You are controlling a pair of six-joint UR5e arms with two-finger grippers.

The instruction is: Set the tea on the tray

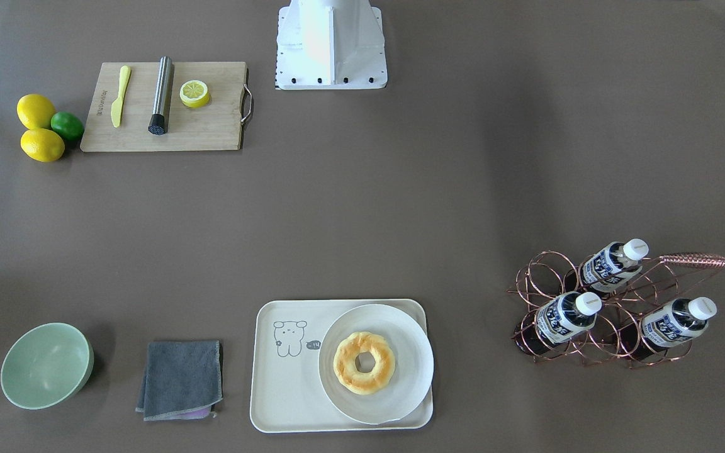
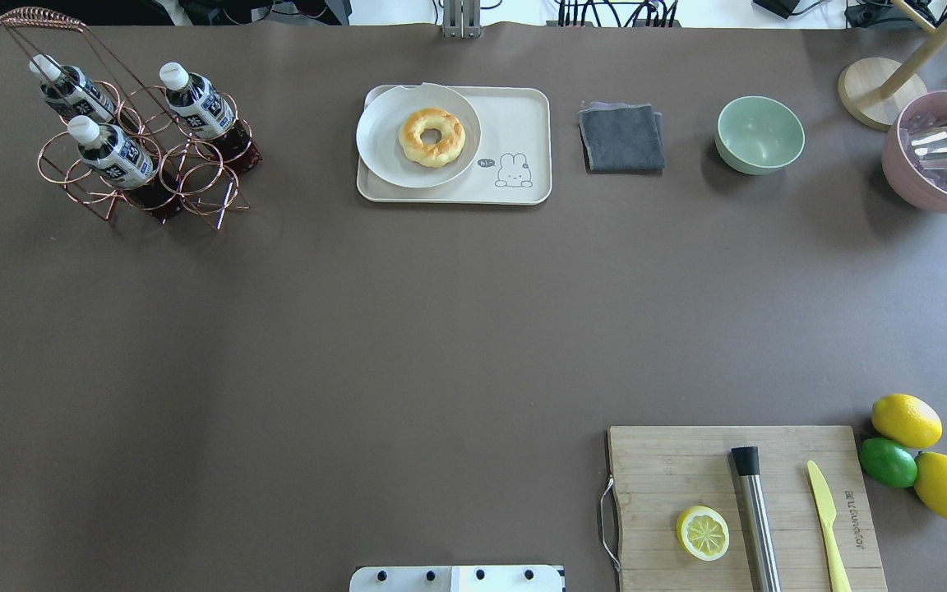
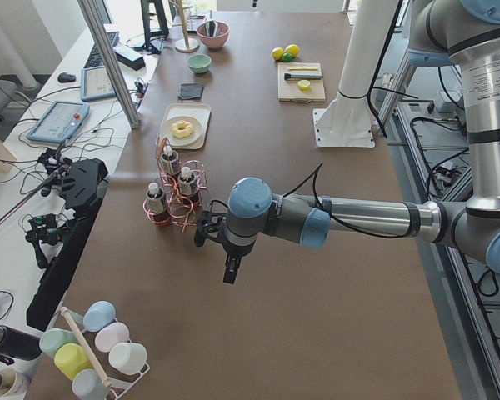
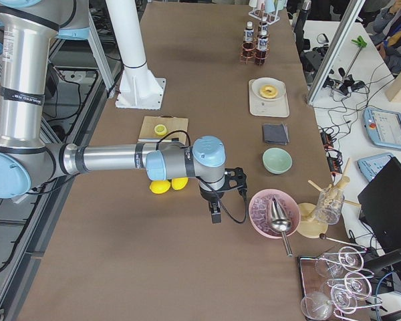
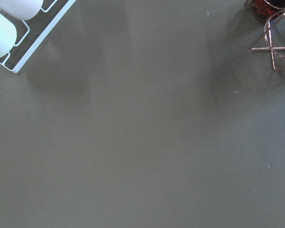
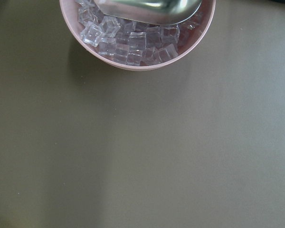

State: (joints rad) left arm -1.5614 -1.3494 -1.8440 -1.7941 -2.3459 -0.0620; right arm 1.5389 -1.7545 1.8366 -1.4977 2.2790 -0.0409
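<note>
Three tea bottles (image 1: pixel 567 318) (image 2: pixel 112 152) with white caps and navy labels stand in a copper wire rack (image 1: pixel 589 349). The rack is at the far left in the overhead view (image 2: pixel 194 197). The cream tray (image 1: pixel 287 390) (image 2: pixel 523 115) with the bear drawing holds a round plate (image 1: pixel 413 352) with a doughnut (image 1: pixel 364 363). My left gripper (image 3: pixel 231 272) hangs over bare table beside the rack; I cannot tell if it is open or shut. My right gripper (image 4: pixel 215 215) hangs next to a pink ice bowl (image 4: pixel 274 212); I cannot tell its state. Neither wrist view shows fingers.
A wooden cutting board (image 2: pixel 687 460) carries a lemon half, a yellow knife and a steel rod. Lemons and a lime (image 2: pixel 889 462) lie beside it. A grey cloth (image 2: pixel 621 137) and a green bowl (image 2: pixel 759 134) sit right of the tray. Pastel cups (image 3: pixel 100 350) stand at the left end.
</note>
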